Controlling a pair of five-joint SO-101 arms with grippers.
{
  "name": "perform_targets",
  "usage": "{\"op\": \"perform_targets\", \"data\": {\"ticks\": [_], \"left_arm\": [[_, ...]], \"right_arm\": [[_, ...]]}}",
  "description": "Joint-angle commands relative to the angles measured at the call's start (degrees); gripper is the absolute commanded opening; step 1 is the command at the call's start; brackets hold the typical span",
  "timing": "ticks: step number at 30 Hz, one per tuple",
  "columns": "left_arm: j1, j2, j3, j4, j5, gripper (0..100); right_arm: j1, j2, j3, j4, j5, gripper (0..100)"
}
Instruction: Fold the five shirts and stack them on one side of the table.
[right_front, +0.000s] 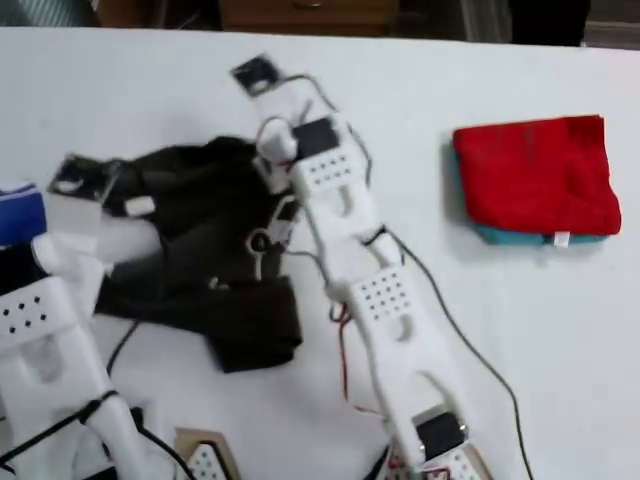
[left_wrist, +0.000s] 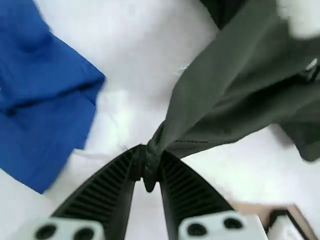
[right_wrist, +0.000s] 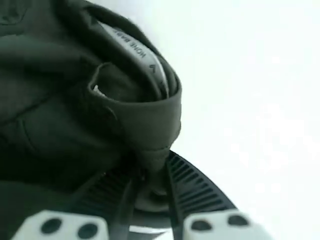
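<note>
Your left gripper (left_wrist: 147, 160) is squeezed closed on a pinch of the dark grey-green cloth shirt (left_wrist: 235, 95), and the cloth runs away from its tips in a tight bunch. Your right gripper (right_wrist: 150, 172) is closed as well, on the neck end of the same shirt, where the collar band rolls over.

That shirt lies rumpled on the white table (right_front: 450, 330), from the middle toward the left edge. A loose bright blue cloth shirt (left_wrist: 40, 100) lies near your left gripper, by the left edge. Near the right edge, a folded red shirt (right_front: 540, 175) sits on top of a folded teal shirt (right_front: 510, 235).

So I think two are done and you are folding the dark one now. Next, I think you should lift both pinched bits together and lay them over the rest of the shirt. Keep them level, or the fold may go crooked.
</note>
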Motion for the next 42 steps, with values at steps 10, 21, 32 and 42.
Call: {"op": "perform_targets", "data": {"ticks": [10,21,32,42], "left_arm": [[13.5,-1.0,-25.7,-3.3,2.5,3],[15.7,-0.9,-41.6,-2.0,1.7,3],[26.0,-1.1,-12.2,2.5,-2.3,3],[25.8,-1.1,8.0,-4.6,-2.3,3]], "right_arm": [[9.2,-24.8,-0.6,4.7,-6.7,1.9],[10.2,-51.5,24.5,4.7,-8.4,1.9],[15.2,-76.0,88.1,-11.6,-11.6,2.0],[19.4,-100.4,137.1,-34.4,-3.4,2.5]]}}
